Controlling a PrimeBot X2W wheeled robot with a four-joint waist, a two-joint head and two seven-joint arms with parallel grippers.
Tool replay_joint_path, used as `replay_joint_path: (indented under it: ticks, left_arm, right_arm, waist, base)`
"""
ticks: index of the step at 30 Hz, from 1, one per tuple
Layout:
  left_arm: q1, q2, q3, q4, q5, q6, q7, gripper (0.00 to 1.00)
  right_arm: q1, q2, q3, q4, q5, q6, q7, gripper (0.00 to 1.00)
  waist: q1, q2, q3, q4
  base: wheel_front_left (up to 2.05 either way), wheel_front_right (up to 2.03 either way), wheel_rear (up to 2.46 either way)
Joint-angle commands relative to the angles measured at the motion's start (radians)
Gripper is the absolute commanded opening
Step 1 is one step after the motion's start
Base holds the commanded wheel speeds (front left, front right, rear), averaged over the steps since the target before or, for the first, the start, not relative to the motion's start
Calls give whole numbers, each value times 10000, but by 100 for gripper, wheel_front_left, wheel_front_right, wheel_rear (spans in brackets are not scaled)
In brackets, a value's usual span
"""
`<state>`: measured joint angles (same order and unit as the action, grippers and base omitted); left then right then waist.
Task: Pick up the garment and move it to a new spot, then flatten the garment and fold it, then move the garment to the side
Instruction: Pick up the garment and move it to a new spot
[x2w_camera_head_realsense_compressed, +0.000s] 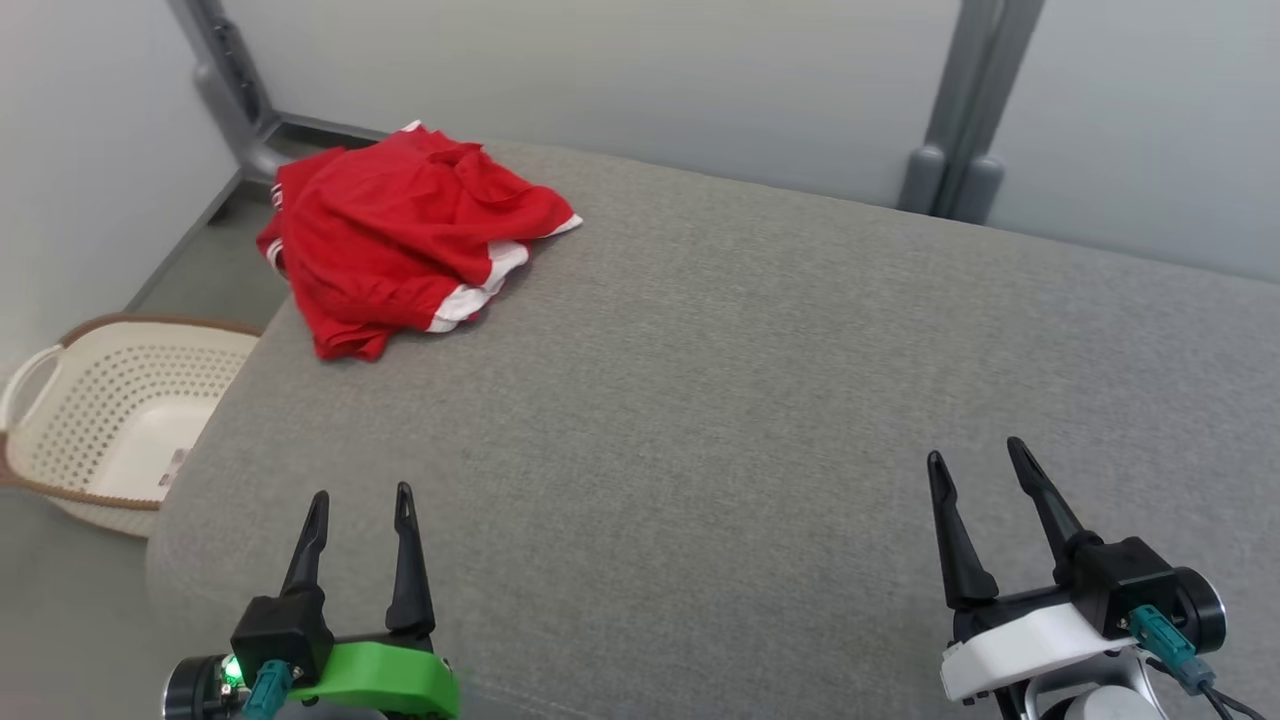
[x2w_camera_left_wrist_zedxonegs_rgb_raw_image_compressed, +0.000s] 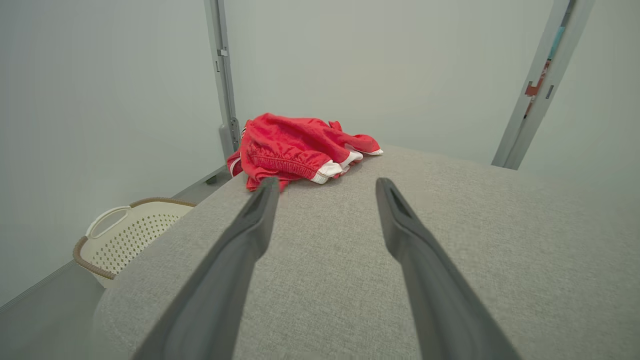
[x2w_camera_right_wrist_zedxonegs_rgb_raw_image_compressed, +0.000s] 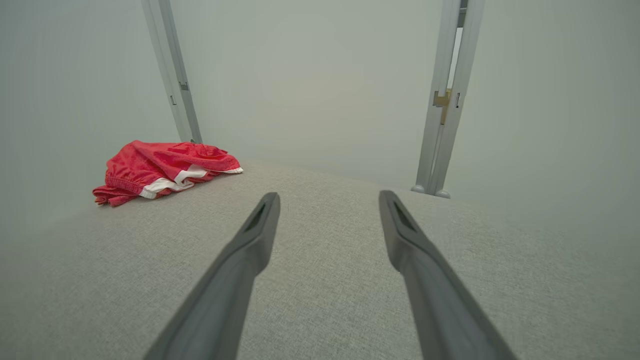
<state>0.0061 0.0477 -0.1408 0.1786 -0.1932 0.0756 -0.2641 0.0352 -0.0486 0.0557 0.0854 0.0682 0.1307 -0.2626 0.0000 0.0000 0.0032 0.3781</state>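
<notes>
Grey fabric surface (x2w_camera_head_realsense_compressed: 700, 400) bears garment (x2w_camera_head_realsense_compressed: 400, 230) by pale walls (x2w_camera_head_realsense_compressed: 650, 70); left hand (x2w_camera_head_realsense_compressed: 361, 492), right hand (x2w_camera_head_realsense_compressed: 975, 450) gape empty.

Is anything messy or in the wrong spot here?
Yes. The red garment is crumpled in a heap at the far left corner of the grey cushion, with its left side drooping over the edge. Nothing else looks odd.

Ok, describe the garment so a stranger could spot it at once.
Start at the big grey cushion. Go to its far left corner, beyond the basket on the floor. The garment lies crumpled there, the one red thing, trimmed white.
</notes>
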Motion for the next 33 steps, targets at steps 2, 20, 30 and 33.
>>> replay_joint_path:
  ticks: [2,20,30,33]
  left_arm:
    - [109,49,48,-39,-100,33,-7,100]
    - [-354,49,458,-358,-341,82,-9,100]
    - [-4062,1222,1674,-117,658,-854,-7,100]
    - [-5547,1742,1843,722,652,-1125,-2,100]
  right_arm:
    - [-135,-33,63,7,-42,0,-35,100]
    - [-322,-36,88,-129,-486,-1,-35,100]
    - [-1073,-36,-66,-462,-1369,-1,-34,100]
    - [-1388,-38,-41,-582,-1626,-1,-35,100]
  waist:
    - [0,0,43,1247]
    - [0,0,707,1290]
    - [0,0,2333,471]
    - [0,0,2924,123]
  base:
    - [0,0,0]
    - [0,0,0]
    - [0,0,0]
    - [0,0,0]
